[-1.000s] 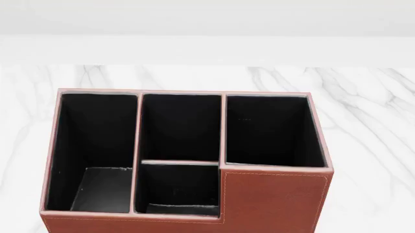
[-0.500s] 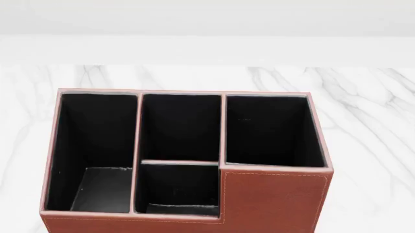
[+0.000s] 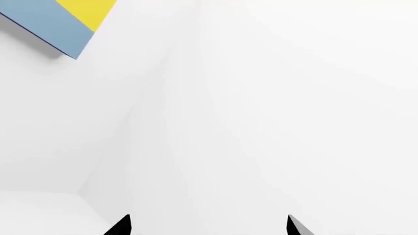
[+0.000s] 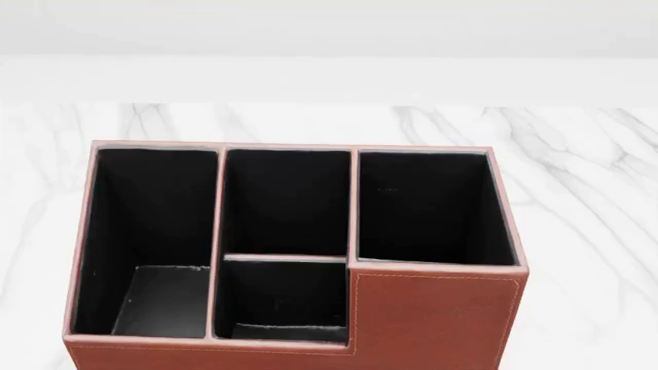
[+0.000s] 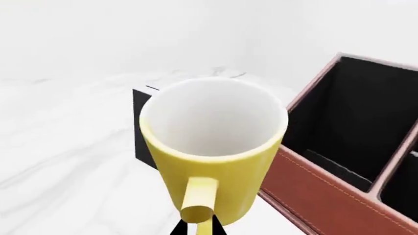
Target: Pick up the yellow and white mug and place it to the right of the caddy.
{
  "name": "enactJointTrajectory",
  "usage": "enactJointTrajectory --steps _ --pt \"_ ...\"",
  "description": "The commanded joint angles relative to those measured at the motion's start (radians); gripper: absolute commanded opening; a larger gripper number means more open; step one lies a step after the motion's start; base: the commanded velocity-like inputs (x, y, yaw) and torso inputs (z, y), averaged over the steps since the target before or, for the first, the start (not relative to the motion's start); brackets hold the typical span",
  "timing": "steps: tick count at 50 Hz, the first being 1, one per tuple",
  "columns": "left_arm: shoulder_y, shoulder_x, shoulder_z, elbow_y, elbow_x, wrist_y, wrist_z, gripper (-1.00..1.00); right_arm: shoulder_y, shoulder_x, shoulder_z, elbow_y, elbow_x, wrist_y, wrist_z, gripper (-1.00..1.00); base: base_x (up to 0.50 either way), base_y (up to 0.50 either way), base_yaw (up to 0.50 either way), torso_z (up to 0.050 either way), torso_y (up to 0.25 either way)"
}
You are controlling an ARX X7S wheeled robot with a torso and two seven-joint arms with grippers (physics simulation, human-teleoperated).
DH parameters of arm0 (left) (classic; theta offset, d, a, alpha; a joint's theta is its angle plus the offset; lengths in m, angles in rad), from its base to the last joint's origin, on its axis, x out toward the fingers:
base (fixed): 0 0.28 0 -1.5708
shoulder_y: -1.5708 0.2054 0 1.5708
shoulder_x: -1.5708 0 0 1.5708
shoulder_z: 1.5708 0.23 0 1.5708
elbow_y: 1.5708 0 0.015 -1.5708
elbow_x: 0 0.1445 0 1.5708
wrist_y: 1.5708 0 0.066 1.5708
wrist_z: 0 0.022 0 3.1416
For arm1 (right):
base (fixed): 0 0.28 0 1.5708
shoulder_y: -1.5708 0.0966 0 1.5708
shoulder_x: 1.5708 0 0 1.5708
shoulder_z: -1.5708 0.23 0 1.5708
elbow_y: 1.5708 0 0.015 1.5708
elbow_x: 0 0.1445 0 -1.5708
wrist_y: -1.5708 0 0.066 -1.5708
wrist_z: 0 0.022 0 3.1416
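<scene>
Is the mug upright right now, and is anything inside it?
Roughly upright and empty: the mug shows its open rim facing up and a bare white interior, beside the caddy.

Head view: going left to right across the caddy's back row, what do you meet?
Bare marble table → caddy: tall left compartment → middle back compartment → right compartment → marble table again.
</scene>
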Motion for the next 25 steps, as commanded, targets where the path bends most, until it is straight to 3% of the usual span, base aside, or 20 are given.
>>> enactJointTrajectory --steps 1,25 --pt "-0.005 -0.011 0.003 0.000 -0.002 -0.014 0.000 1.00 0.074 0.034 0.019 -0.221 -0.107 0.116 0.142 -1.00 0.00 0.00 0.00 0.000 0.009" --pt "-0.010 -0.009 0.010 0.000 0.008 -0.012 0.000 1.00 0.115 0.151 0.151 -0.301 -0.018 0.102 0.254 -1.00 0.00 0.00 0.00 0.000 0.000"
